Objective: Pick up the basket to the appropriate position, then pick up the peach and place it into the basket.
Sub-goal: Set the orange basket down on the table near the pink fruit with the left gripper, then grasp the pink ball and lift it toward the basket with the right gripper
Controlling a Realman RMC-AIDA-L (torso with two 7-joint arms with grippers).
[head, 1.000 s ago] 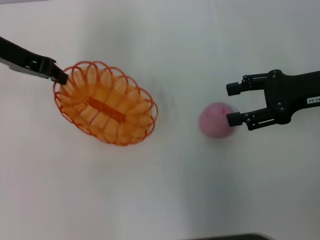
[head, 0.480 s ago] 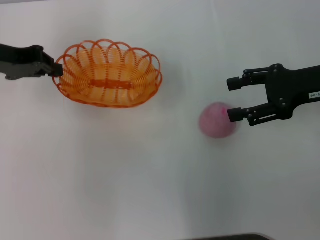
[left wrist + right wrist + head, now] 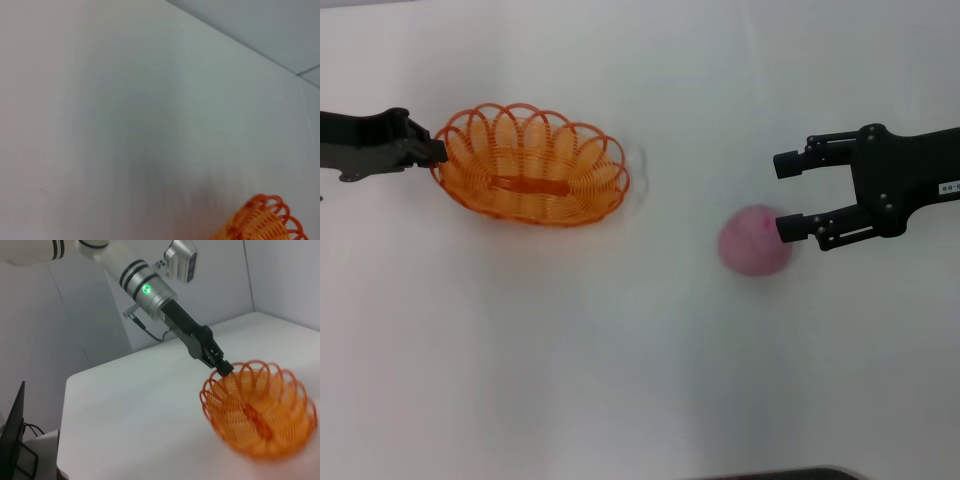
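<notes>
So, starting with the head view: the left gripper (image 3: 437,152) is reaching in from the left side and is pinching the scalloped rim of the basket (image 3: 532,165) at its left end, fingers clamped on the orange wire. The basket is sitting on the left half of the white table (image 3: 620,350), long side running roughly left to right, opening facing up. Well apart from it, over on the right, the peach (image 3: 754,241) is lying on the table by itself. The right gripper (image 3: 785,195) is coming in from the right edge with its two fingers spread wide apart, and it's gripping nothing. The lower fingertip is overlapping the peach's right edge; whether it's actually touching, I can't tell. The other fingertip is sitting above the peach.

Left wrist view: mostly just white tabletop, with a bit of the basket's looped rim (image 3: 265,220) poking in at one corner. The arm's own fingers aren't showing here.

Right wrist view: this one is looking across the table at the other arm. The left gripper (image 3: 222,366) is showing as a dark tip closed on the basket (image 3: 260,412) at its rim, with the silver arm stretching back toward a white wall (image 3: 100,325). The peach isn't appearing in this shot.
</notes>
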